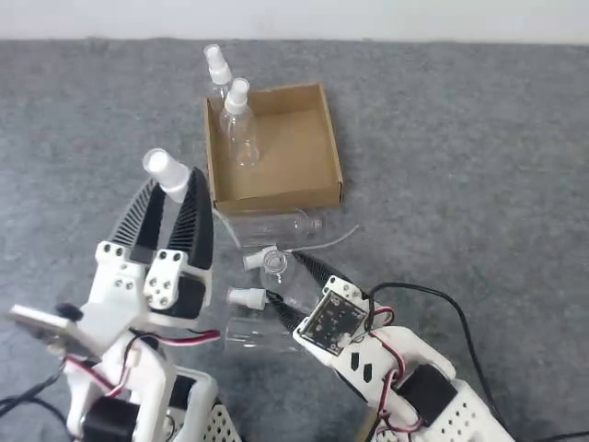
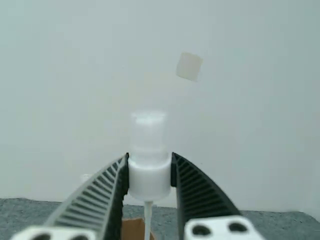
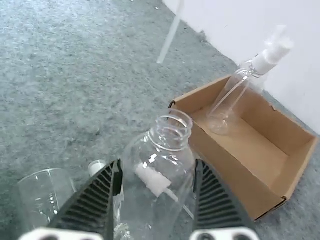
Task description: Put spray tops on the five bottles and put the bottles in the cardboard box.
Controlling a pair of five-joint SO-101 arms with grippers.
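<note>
The left gripper (image 1: 175, 184) clamps a spray top (image 1: 166, 169) beside the cardboard box (image 1: 333, 152). The right gripper (image 1: 285, 279) grips an uncapped clear bottle (image 1: 274, 265) just in front of the box, and a capped bottle (image 1: 241, 129) seemingly leans inside it.

Bright, even light covers the grey bench (image 1: 479, 138) in the high view, and shadows are faint and short. The cardboard box (image 1: 276, 197) throws a thin dark line along its lower edge, and its inner left wall is shaded. In the right wrist view, small white glints sit on the rim and shoulder of the open bottle (image 3: 160, 145) gripped in the right hand (image 3: 157, 170). The wall (image 3: 225, 20) at upper right is near-white. In the left wrist view, the spray top (image 2: 148, 172) clamped in the left hand (image 2: 149, 159) stands pale against flat, shadowless light.
</note>
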